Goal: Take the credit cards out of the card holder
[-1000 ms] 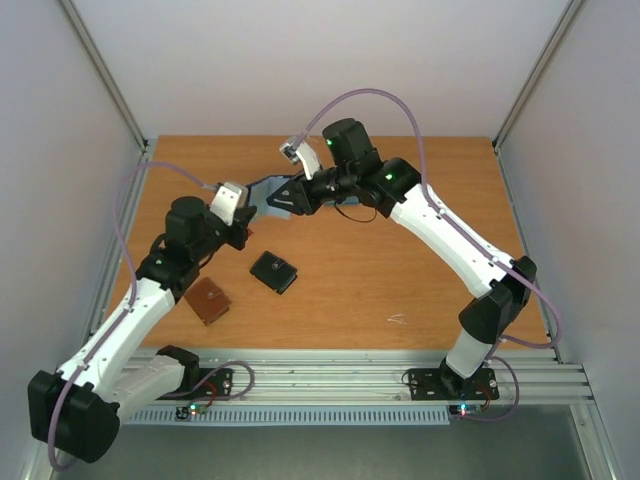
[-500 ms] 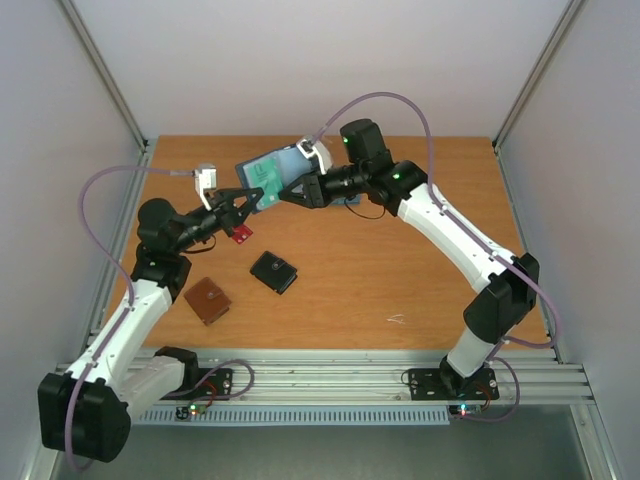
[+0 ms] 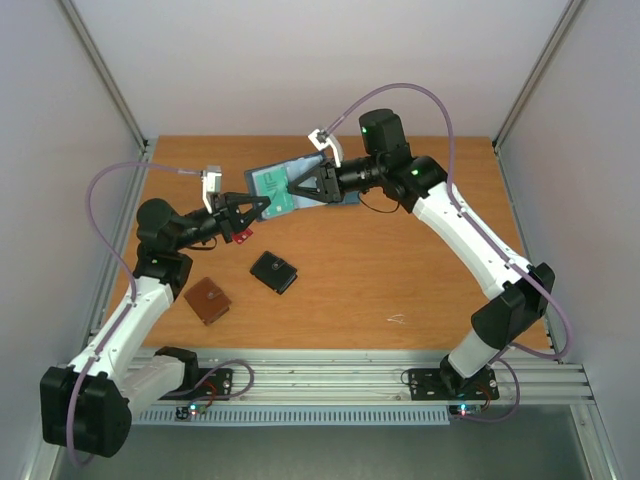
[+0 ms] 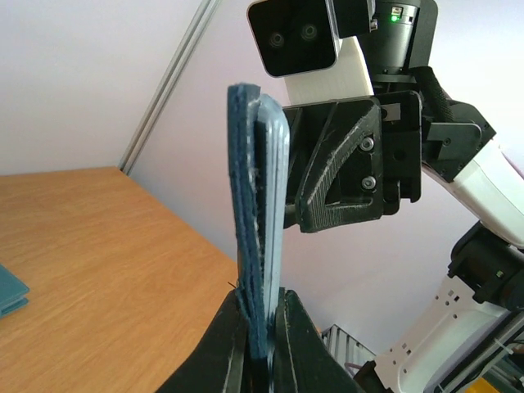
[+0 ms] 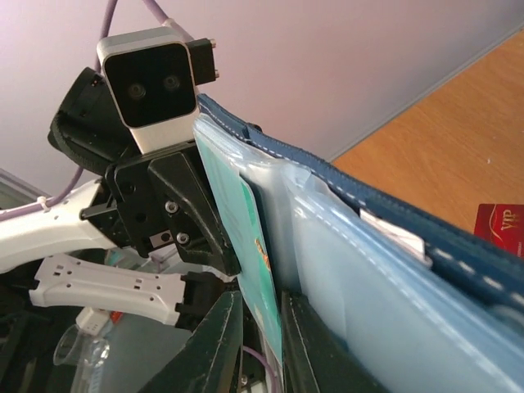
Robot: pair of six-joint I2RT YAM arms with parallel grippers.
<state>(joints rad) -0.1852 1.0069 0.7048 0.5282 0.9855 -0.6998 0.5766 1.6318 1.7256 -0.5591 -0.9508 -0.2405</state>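
Note:
The dark navy card holder (image 3: 268,183) hangs open in the air between both arms. My left gripper (image 3: 260,206) is shut on its lower edge, and in the left wrist view the holder (image 4: 254,205) stands edge-on in my left gripper (image 4: 262,319). A teal-green credit card (image 5: 246,237) sticks out of a clear pocket of the holder (image 5: 385,286). My right gripper (image 5: 260,315) is still part open around that card, and it meets the holder from the right (image 3: 295,186). A red credit card (image 3: 240,235) lies on the table, and it shows as well in the right wrist view (image 5: 501,225).
A black wallet (image 3: 273,271) and a brown wallet (image 3: 208,300) lie on the wooden table (image 3: 400,270) in front of the left arm. A teal thing (image 4: 10,291) lies flat at the left edge of the left wrist view. White walls enclose the table.
The card holder has risen a little higher over the table and turned its open face up. The left arm has stretched out. The right gripper's jaws have narrowed around the teal-green card.

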